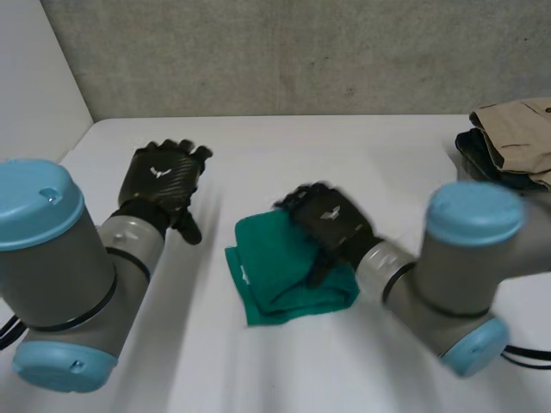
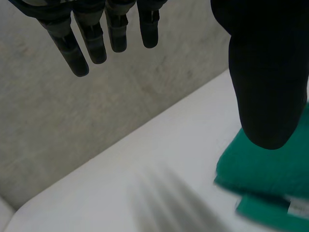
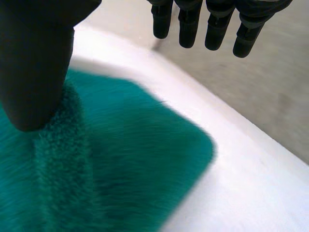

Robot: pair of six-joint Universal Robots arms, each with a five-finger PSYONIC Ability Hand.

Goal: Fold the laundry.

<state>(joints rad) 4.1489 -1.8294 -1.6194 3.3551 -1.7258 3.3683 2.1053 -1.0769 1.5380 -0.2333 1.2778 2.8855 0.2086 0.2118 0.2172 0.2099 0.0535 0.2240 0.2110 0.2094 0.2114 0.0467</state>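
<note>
A green towel (image 1: 271,258) lies folded into a small thick rectangle on the middle of the white table (image 1: 344,146). My right hand (image 1: 331,219) hovers over the towel's right part. In the right wrist view its fingers (image 3: 188,29) are straight, and its thumb stands apart above the towel (image 3: 135,159), holding nothing. My left hand (image 1: 159,185) is raised over the table left of the towel, apart from it, open with straight fingers (image 2: 79,53). The towel's near corner (image 2: 270,169) lies beyond its thumb.
A pile of folded clothes sits at the table's back right, with a beige garment (image 1: 521,133) on a dark blue one (image 1: 478,155). A grey wall runs behind the table, and bare tabletop lies left and in front of the towel.
</note>
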